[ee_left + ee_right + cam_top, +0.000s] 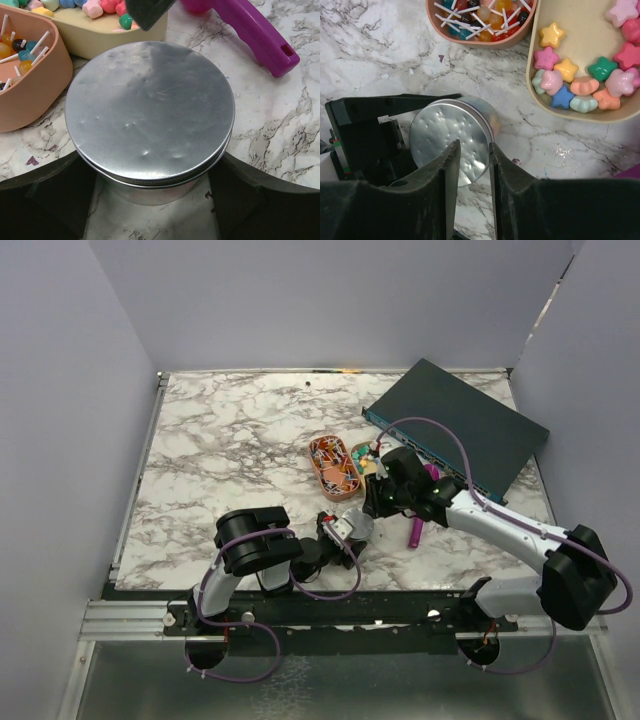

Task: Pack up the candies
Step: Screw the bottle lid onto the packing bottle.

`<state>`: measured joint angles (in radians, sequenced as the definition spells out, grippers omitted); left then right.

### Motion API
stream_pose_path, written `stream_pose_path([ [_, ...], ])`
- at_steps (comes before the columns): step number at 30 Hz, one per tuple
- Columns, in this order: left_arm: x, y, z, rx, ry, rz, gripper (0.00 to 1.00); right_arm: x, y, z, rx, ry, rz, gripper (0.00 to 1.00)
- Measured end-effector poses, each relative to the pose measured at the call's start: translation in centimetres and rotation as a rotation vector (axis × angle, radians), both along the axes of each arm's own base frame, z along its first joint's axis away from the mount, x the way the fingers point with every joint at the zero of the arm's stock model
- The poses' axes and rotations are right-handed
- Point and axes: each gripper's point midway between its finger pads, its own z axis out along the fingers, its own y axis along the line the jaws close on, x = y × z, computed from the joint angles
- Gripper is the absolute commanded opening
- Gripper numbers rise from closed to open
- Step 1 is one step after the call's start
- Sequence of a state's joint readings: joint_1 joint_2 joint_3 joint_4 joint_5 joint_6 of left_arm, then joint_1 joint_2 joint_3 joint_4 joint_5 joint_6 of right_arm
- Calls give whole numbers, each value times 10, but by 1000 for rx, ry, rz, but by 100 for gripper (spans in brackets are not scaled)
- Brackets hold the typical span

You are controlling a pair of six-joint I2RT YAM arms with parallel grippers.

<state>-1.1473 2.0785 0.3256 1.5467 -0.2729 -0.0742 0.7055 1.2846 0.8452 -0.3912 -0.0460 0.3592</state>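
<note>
The right arm's jaws (pixel 472 147) stand parted only narrowly, with nothing between them. They point down over one edge of a round silver metal tin (pixel 452 140), whose lid is on. That tin sits between the left arm's jaws (pixel 150 162), which stand wide and appear to press its wall on both sides, steadying it on the white-and-grey marbled counter (pixel 230 440).

From the right jaws, the candies (pixel 580 75) lie just beyond the tin, farther from the arms' bases. They are chunky pastel stars and flowers in pink, yellow, green, blue and orange, heaped at the end of a cream oval tray (pixel 540 105) nearest the tin. Each sweet is squat, with no long axis to line up on. Just beside that tray is a peach oval tray of little lollipops (pixel 480 20).

The right arm is plainly the nearer to the candies, stretched in from its base with the wrist bent down. The left arm is folded short and busy with the tin. My guess is the lid must come off before any sweet goes in.
</note>
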Motion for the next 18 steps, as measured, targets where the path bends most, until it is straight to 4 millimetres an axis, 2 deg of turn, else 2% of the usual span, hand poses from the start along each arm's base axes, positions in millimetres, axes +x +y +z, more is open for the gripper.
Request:
stream_pose_path([
  [10, 0, 0, 0, 0, 0, 0, 42, 21, 8, -16, -17, 9, 46, 28],
  [18, 0, 0, 0, 0, 0, 0, 42, 16, 15, -21, 9, 39, 95, 24],
])
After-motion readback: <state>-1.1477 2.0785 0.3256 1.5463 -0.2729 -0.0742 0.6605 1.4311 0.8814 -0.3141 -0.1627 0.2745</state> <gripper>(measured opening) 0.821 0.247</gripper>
